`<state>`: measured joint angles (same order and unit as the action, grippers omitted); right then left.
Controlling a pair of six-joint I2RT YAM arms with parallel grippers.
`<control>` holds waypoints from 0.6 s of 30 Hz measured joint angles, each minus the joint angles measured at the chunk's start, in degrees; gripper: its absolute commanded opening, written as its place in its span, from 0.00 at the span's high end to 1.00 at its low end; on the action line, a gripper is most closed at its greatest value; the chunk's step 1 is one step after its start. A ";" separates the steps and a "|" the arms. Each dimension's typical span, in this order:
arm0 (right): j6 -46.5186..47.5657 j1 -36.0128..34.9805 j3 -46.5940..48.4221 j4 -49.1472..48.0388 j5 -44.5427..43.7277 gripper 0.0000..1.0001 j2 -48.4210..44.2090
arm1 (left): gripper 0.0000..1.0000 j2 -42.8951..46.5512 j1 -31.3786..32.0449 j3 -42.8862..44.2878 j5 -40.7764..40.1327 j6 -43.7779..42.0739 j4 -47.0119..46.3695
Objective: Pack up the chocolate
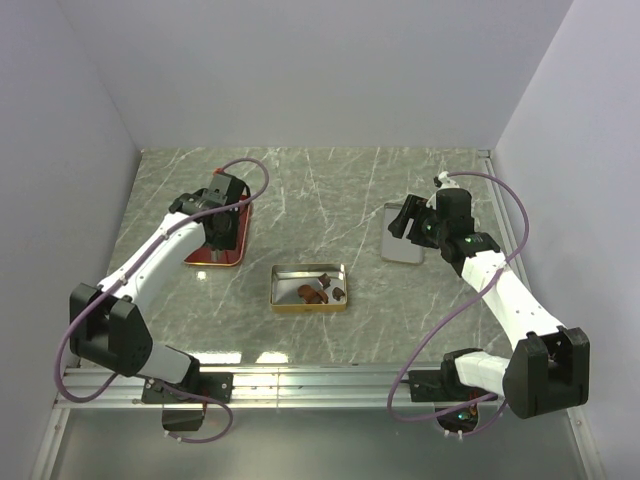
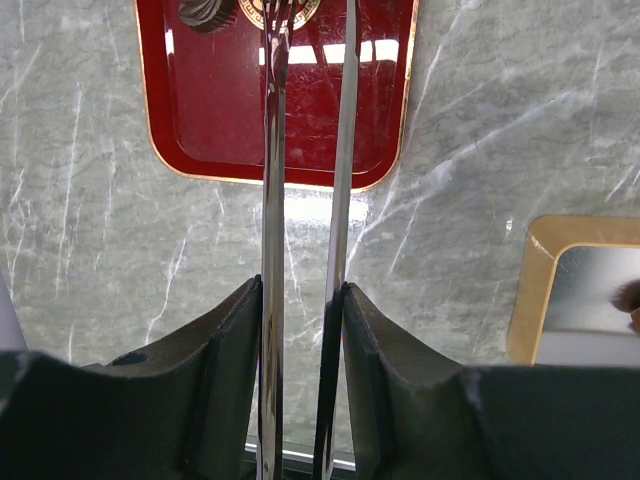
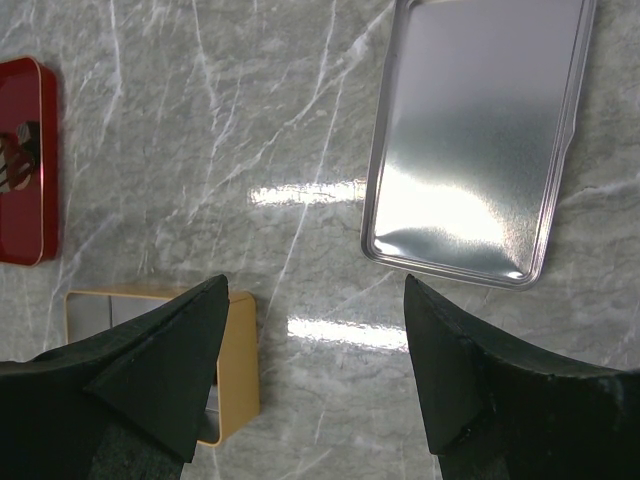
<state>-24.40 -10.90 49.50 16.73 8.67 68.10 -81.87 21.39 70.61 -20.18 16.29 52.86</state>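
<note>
Several dark brown chocolate lumps [image 1: 318, 292] lie in an open gold tin [image 1: 283, 273] at the table's middle. The tin's corner shows in the left wrist view [image 2: 528, 290], with a bit of chocolate [image 2: 630, 296] at the frame edge. My left gripper [image 1: 218, 238] [image 2: 300, 290] is shut on a pair of thin metal tongs [image 2: 272, 180], whose arms reach out over a red tin lid [image 2: 200, 120]. My right gripper [image 1: 405, 225] [image 3: 316, 290] is open and empty, above bare table between the gold tin [image 3: 240, 360] and a silver tin lid [image 3: 470, 140].
The red lid [image 1: 240, 232] lies at the left, partly under the left gripper, and shows in the right wrist view [image 3: 25, 200]. The silver lid [image 1: 400, 250] lies at the right. White walls close in the table on three sides.
</note>
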 measured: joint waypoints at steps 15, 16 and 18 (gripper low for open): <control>0.00 -0.02 0.00 0.00 -0.04 0.22 0.00 | 0.65 -2.54 0.00 -0.11 -0.07 -0.59 -2.71; 0.00 -0.02 0.00 0.00 -0.04 0.22 0.00 | 0.67 -2.54 0.00 -0.11 -0.07 -0.59 -2.71; 0.00 -0.02 0.00 0.00 -0.11 0.22 0.00 | 0.69 -2.54 0.00 -0.11 -0.07 -0.59 -2.67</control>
<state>-24.40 -10.92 49.50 16.73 8.56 68.10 -84.40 21.39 70.50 -20.25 15.70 50.19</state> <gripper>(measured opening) 0.776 0.376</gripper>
